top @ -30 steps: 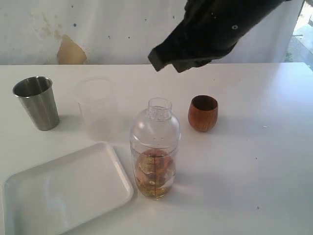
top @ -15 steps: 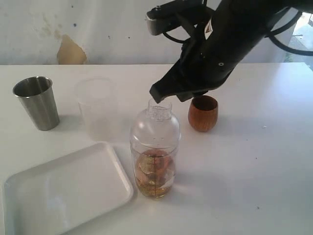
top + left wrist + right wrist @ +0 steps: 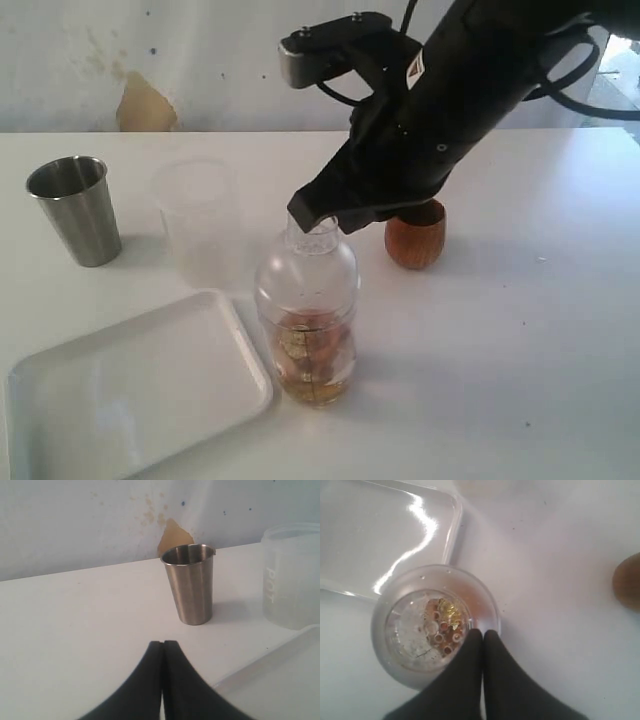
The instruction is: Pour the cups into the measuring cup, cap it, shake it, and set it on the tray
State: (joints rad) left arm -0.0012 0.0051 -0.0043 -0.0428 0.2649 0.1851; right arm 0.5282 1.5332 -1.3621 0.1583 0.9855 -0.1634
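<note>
The capped measuring cup [image 3: 305, 330] holds amber liquid and brown bits; the right fingers [image 3: 469, 672], pressed together, sit at its top. The left fingers [image 3: 147, 685] are closed too. The frosted cup [image 3: 292, 580] reads "POT".

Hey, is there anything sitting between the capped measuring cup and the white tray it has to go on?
Nothing visible. The tray lies right beside the measuring cup. The frosted cup and the steel tumbler stand farther back, off that path.
</note>
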